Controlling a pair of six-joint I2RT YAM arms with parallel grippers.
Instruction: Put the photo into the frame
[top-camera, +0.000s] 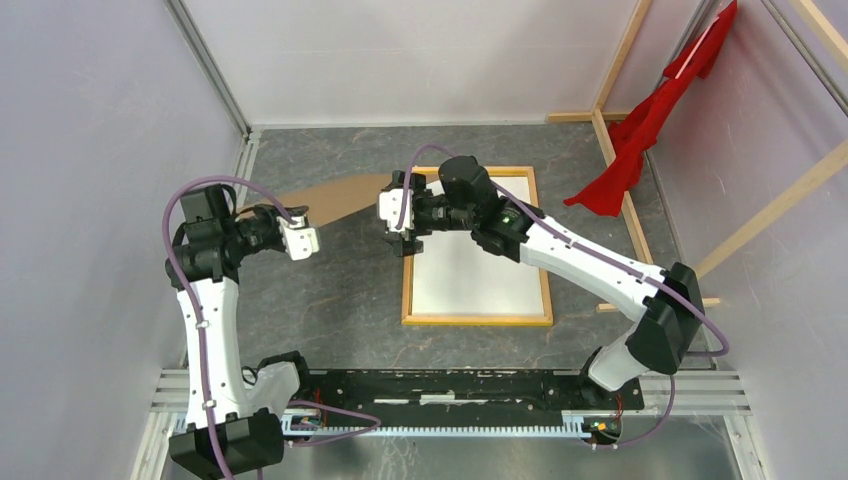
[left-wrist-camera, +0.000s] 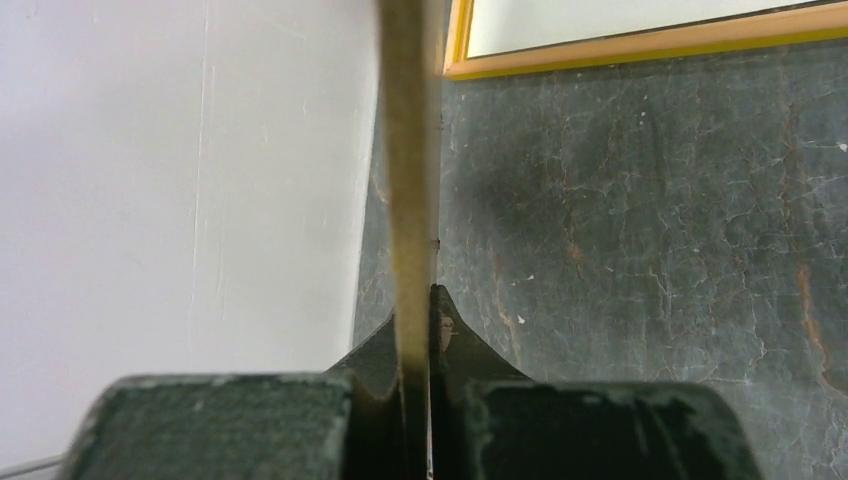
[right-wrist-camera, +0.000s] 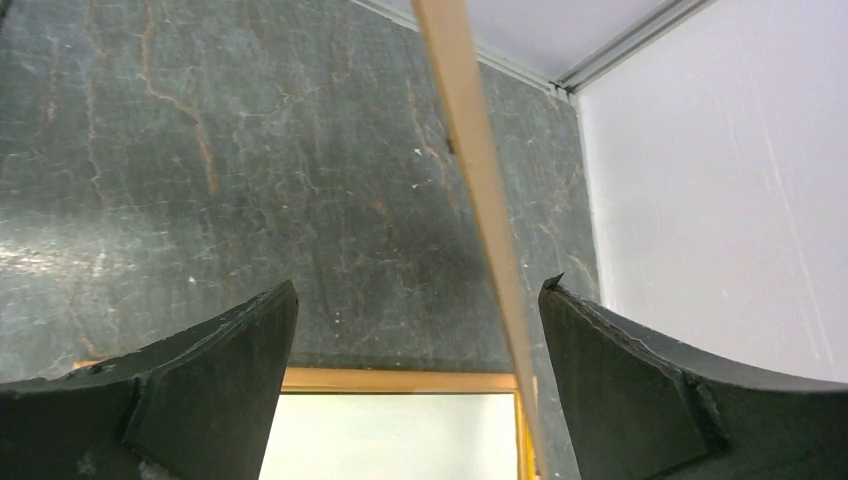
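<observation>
Our left gripper (top-camera: 302, 240) is clamped on the brown backing board (top-camera: 335, 198), holding it up, likely so our wide-open, empty right gripper (top-camera: 402, 236) can straddle its other end. The photo (top-camera: 478, 275) lies white side up inside the frame (top-camera: 478, 321).

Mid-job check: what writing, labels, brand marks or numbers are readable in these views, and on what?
None readable: the white sheet inside the thin-railed rectangular wooden frame is blank, and the brown cardboard sheet pinched in the left gripper and the dark marbled table show no legible print.
</observation>
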